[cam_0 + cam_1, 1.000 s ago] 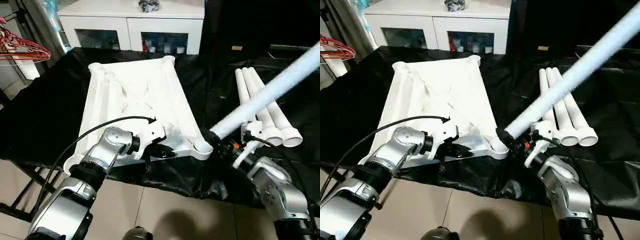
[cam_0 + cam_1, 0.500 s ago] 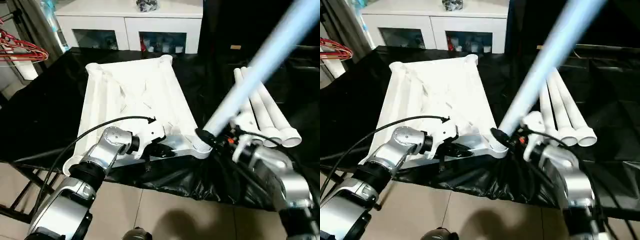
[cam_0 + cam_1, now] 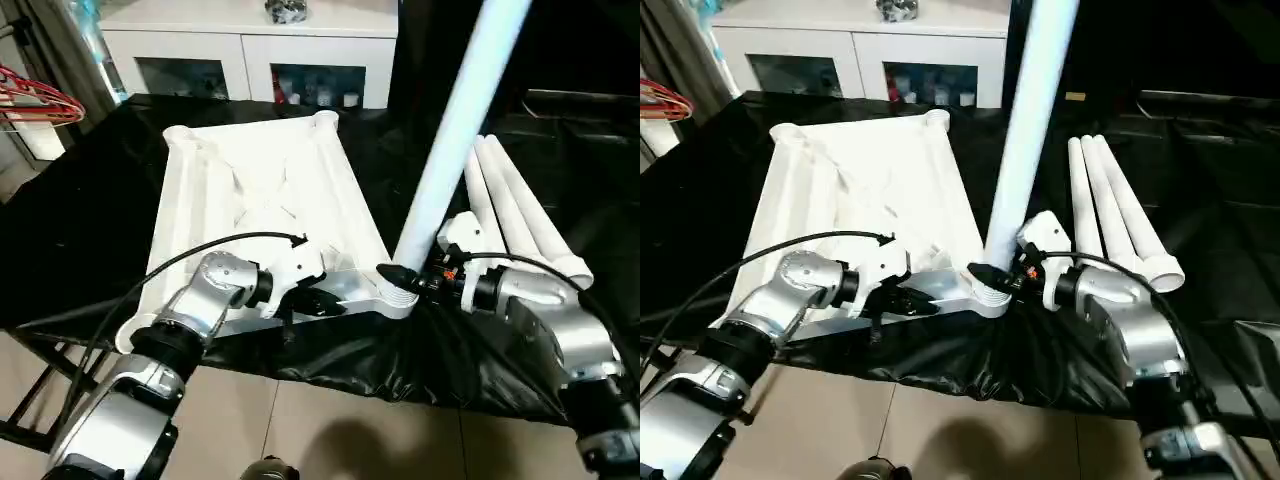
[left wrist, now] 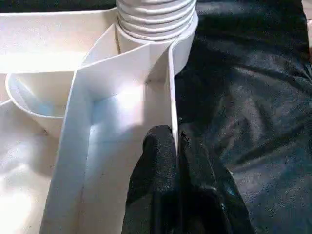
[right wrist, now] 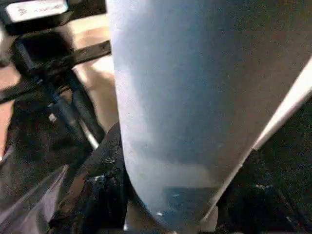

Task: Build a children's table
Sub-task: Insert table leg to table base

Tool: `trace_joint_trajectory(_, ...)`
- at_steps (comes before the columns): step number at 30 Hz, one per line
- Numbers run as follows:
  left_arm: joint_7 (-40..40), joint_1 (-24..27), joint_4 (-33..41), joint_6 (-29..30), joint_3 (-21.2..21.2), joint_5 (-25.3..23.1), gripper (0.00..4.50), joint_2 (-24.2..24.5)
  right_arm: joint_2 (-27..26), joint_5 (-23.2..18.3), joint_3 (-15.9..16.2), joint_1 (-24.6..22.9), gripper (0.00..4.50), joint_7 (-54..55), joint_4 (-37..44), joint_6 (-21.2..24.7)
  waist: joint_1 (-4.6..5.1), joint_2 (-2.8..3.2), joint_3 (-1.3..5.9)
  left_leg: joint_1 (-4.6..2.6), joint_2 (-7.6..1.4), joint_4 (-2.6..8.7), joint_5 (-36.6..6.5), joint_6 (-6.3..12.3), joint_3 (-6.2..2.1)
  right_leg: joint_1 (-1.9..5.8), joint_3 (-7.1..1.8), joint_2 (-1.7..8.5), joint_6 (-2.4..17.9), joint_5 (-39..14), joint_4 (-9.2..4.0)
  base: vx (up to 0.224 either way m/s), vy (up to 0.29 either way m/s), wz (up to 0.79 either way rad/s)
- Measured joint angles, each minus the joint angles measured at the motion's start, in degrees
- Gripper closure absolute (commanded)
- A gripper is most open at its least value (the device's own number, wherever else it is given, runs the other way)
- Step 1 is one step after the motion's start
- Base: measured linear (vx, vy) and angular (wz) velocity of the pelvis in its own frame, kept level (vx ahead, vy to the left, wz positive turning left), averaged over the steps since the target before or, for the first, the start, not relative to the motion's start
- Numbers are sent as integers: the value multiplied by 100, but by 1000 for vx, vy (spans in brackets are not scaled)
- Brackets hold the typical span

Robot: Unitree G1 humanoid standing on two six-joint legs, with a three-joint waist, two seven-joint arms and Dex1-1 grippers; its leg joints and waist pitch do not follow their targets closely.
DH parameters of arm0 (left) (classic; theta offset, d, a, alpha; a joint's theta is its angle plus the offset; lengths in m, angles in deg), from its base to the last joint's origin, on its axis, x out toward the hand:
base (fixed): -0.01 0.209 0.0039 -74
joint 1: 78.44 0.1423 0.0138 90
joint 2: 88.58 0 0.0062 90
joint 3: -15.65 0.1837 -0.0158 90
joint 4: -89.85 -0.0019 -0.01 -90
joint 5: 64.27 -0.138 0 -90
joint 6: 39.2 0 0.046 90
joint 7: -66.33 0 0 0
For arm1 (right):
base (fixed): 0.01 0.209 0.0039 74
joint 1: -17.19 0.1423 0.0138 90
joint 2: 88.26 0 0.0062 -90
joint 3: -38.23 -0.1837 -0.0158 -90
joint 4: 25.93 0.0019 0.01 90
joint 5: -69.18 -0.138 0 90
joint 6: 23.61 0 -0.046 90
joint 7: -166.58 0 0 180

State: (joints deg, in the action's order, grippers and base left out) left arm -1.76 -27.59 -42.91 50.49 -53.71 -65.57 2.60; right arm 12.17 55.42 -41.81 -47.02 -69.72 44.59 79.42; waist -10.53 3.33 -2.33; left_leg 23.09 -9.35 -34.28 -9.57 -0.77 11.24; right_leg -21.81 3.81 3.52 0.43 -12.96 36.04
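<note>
Black cloth over the surface (image 3: 90, 200), white glass-door cabinet (image 3: 250, 45) behind. Ribbed white plastic rectangular top (image 3: 260, 200) lying underside up. Left claw (image 4: 178, 161) pinched tight on the thin near-edge wall of that top, right beside the corner socket (image 3: 398, 300). Right claw (image 3: 412, 283) clamped round the base of a long white tapered tube leg (image 3: 455, 130), leg rising steeply out of the claw, threaded end sitting at the socket just below.

Risks, judged from here: leg not quite square, so cross-threading or jamming likely; top sliding on the slick cloth if the edge pinch slips; tall leg levering the corner up. Three spare white tube legs (image 3: 525, 215) lying just beyond the right claw, easily nudged.
</note>
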Motion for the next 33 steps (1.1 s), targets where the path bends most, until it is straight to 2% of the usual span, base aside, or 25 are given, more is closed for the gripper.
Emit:
trace_joint_trajectory(7, -197, 0, 128, -46, 61, -33, 450, 129, 77, 37, 123, 99, 260, -444, -176, -236, -6, -59, -30, -1, 0, 10, -1, 0, 2, 2, 0, 0, 0, 0, -13, 0, 0, 0)
trace_joint_trajectory(15, -701, -125, 130, -214, 265, -92, 450, 261, 166, -16, 198, 121, 260, -1291, -216, -383, -45, -58, -41, -4, 1, 41, -2, 0, 8, 7, 1, -1, 3, -1, -46, 0, 0, 0)
trace_joint_trajectory(22, -870, -173, 124, -265, 311, -151, 450, 258, 233, -36, 227, 67, 260, -1556, -144, -440, -71, -53, -44, -20, 2, 76, -2, -1, 10, 31, 6, -1, 6, 1, -92, 0, 0, 0)
trace_joint_trajectory(25, -848, -201, 41, -264, 271, -172, 450, 241, 152, -28, 208, 79, 260, -1492, -244, -502, -68, -51, -59, -63, 2, 90, -1, -2, 14, 65, 5, -1, 5, 0, -99, 0, 0, 0)
trace_joint_trajectory(27, -728, -212, -15, -260, 258, -190, 450, 239, 37, -14, 156, 103, 260, -1350, -379, -584, -54, -52, -105, -143, 6, 122, -3, -4, 17, 94, 2, -1, -25, -20, -114, 0, 0, 0)
trace_joint_trajectory(29, -456, -232, -80, -182, 149, -226, 450, 234, -235, 20, 31, 218, 260, -900, -662, -708, -12, -74, -150, -188, 13, 155, -3, -7, 19, 108, -4, 3, -37, -30, -116, 0, 0, 0)
trace_joint_trajectory(30, -348, -259, -93, -117, 96, -250, 450, 231, -373, 49, -13, 288, 260, -624, -766, -749, 35, -80, -189, -201, 16, 174, -2, -10, 15, 100, 1, 9, -37, -32, -122, -65, -9, -20)
trace_joint_trajectory(33, 17, -243, 2, 205, -55, -246, 450, 39, -773, 171, -128, 586, 260, 276, -1236, -761, 165, -52, -233, -195, 25, 253, 4, -19, 5, 96, 15, 11, -32, -29, -199, -29, 1, -12)
